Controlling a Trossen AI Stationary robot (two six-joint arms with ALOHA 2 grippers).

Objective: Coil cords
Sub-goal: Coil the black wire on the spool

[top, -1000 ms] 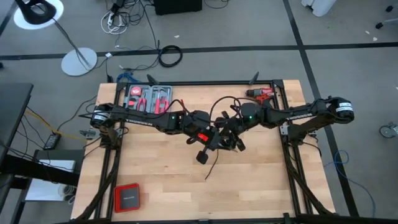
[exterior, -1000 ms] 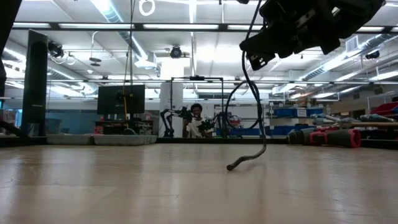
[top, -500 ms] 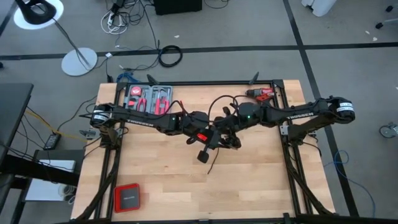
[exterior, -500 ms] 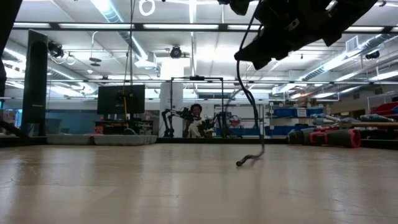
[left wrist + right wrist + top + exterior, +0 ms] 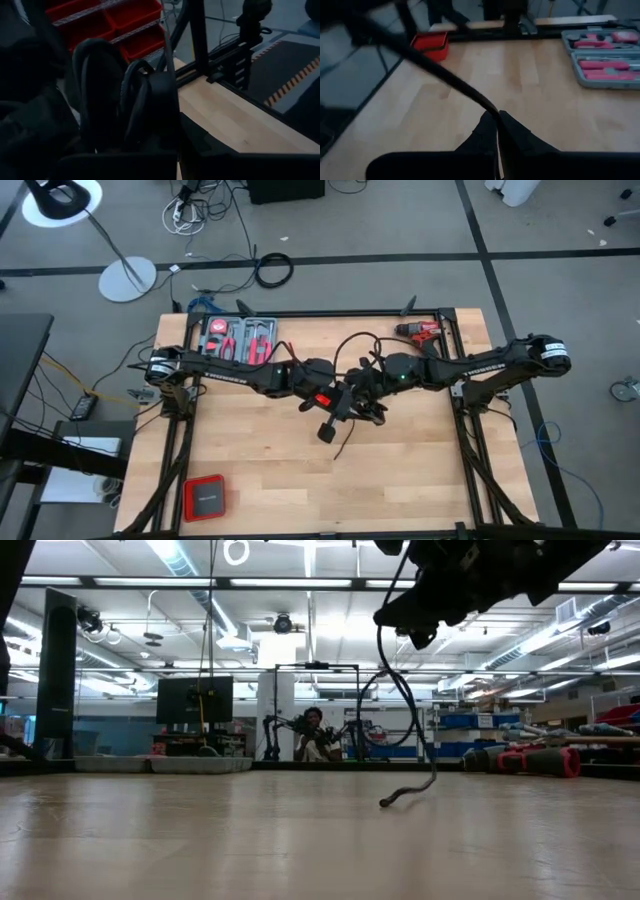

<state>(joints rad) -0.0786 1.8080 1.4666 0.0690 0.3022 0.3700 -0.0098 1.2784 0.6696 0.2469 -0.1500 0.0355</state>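
Two arms: both meet over the middle of the table (image 5: 250,480), grippers close together and lifted clear of the wood.
Left arm: reaches in from the left edge; left gripper (image 5: 328,420) sits at table centre, fingers closed down on several turns of the cord, which the left wrist view shows stacked as dark loops.
Cord (image 5: 408,710): thin and black, part gathered at the grippers, part arching up behind them toward the far edge, and a loose tail hanging down with its plug end (image 5: 385,802) resting on the wood near the centre.
Right arm: comes in from the right edge; right gripper (image 5: 498,118) pinched narrow on a single strand of the cord, just beside the left gripper, on its right.
Change: over the last second the right gripper has barely moved. The tail end on the wood has shifted a little and the hanging length has swung, but it is much as long as before.
Meaning for task: judged mid-wrap; some turns are made, and the dangling tail and the far arch are still uncoiled. Turning the right gripper nearly in place looks like laying another turn.
Far edge, left to right: grey tool case (image 5: 238,338) with red-handled tools, then red drill (image 5: 420,331) near the far right corner, both apart from the work.
Near left corner: red box (image 5: 205,498), well away.
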